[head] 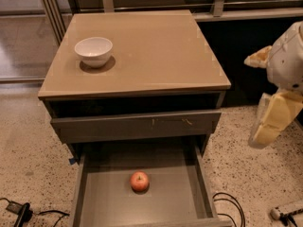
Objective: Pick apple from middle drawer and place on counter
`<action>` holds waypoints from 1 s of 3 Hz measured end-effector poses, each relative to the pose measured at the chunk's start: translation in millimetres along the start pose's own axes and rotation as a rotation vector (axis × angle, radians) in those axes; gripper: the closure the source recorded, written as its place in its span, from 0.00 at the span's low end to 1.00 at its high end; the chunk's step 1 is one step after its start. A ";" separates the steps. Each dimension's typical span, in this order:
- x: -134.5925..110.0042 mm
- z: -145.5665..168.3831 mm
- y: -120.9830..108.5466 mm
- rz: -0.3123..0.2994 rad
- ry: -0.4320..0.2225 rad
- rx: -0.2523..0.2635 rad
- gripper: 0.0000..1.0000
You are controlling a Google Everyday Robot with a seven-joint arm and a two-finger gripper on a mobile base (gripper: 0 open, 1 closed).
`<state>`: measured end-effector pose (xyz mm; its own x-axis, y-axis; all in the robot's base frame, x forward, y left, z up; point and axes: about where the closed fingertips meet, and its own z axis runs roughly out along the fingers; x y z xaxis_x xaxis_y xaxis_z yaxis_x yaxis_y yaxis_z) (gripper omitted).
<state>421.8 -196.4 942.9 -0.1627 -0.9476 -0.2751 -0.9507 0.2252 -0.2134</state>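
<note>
The apple (139,181), small and red with yellowish patches, lies near the middle of the floor of the open middle drawer (189,193), a dark-grey box pulled out at the bottom of the cabinet. The counter (151,51) is the glossy tan top of the cabinet. My gripper (272,122), white with yellowish parts, hangs at the right edge of the view. It is beside the cabinet, to the right of the counter's front corner, well above and to the right of the apple. It holds nothing that I can see.
A white bowl (93,51) stands on the counter's left rear part. A grey drawer front with pale scratches (137,125) sits above the open drawer. Black cables (232,207) lie on the speckled floor at both lower corners. A railing and glass panels stand behind.
</note>
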 end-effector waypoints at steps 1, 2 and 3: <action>-21.2 50.3 45.5 -0.046 -0.152 -0.076 0.00; -53.3 96.2 89.7 -0.092 -0.295 -0.123 0.00; -106.2 180.6 119.9 -0.166 -0.323 -0.128 0.00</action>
<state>372.8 -27.8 777.2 0.0680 -0.8438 -0.5324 -0.9857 0.0256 -0.1665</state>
